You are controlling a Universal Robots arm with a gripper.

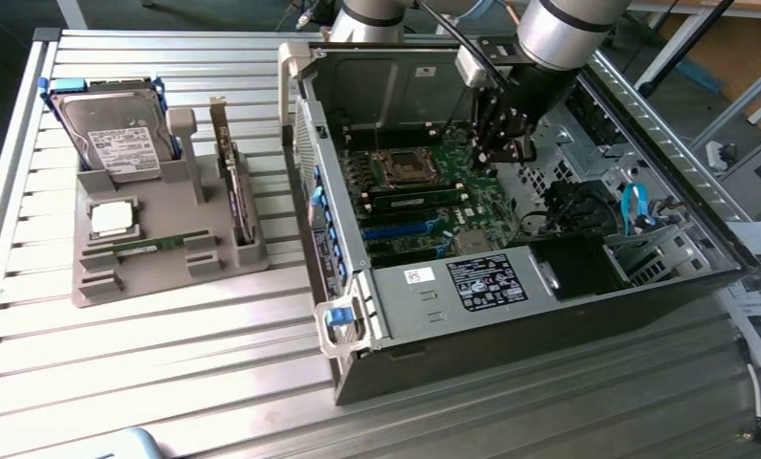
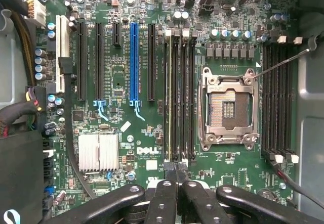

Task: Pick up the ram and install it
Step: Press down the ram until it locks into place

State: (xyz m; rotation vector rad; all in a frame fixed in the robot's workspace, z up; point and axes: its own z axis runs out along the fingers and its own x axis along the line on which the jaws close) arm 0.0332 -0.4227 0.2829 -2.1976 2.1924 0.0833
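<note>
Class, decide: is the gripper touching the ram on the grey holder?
Apart. The exterior view shows the gripper inside the case, the ram outside on the holder.

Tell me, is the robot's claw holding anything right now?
Nothing: the gripper is shut with nothing between its fingertips, above the memory slots.

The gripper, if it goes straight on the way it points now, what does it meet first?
Most likely the motherboard, at the memory slots beside the CPU socket. The shut gripper points down into the case; depth is unclear.
</note>
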